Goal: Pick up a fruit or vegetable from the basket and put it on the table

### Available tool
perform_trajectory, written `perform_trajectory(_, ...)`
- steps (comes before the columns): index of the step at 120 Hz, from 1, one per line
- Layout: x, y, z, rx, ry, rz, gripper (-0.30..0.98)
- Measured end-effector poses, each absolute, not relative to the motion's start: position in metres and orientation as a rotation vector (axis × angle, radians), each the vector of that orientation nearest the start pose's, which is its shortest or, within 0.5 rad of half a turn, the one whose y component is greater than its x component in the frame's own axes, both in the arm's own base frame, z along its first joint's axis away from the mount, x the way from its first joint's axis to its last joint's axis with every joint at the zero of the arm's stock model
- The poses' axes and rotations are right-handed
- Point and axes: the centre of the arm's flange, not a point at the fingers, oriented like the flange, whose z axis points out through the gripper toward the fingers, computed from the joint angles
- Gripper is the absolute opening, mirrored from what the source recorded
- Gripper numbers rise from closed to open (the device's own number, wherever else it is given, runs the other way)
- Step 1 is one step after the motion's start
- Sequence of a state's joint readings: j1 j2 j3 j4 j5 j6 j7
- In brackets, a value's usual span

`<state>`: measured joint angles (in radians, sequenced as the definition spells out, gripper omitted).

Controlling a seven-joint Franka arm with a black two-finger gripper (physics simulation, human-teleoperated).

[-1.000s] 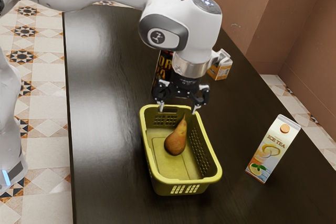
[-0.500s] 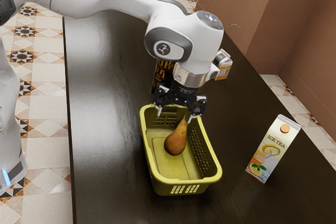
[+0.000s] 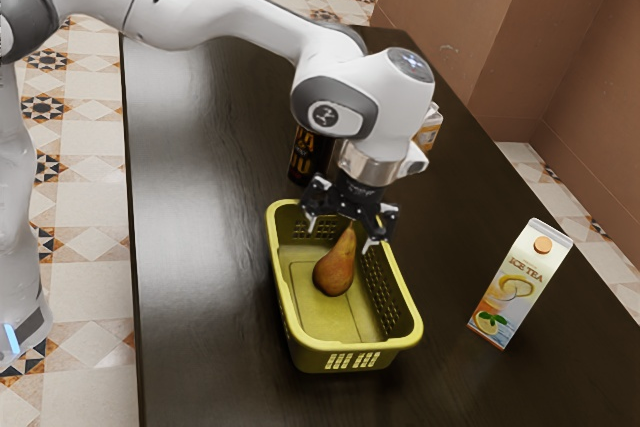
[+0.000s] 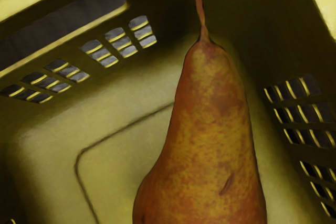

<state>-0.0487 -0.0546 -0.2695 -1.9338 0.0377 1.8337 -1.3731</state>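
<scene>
The gripper hangs spread above the pear (wrist view crops its bottom).

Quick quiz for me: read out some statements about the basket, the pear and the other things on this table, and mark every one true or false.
1. The pear lies inside the basket. True.
2. The gripper is shut on the pear. False: the gripper is open, its jaws standing apart, and the pear is not gripped.
3. The ice tea carton stands on the table, outside the basket. True.
4. The basket is bright blue. False: it is yellow-green.
5. The pear has a stem. True.
6. The dark container with orange lettering is inside the basket. False: that container is outside it.
</scene>
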Motion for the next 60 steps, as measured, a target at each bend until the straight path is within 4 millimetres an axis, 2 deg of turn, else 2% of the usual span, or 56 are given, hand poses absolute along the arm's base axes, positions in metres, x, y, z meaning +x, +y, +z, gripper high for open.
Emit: perform_trajectory(60,0.531,-0.167,0.472,-2.735,-1.445,0.025,0.69)
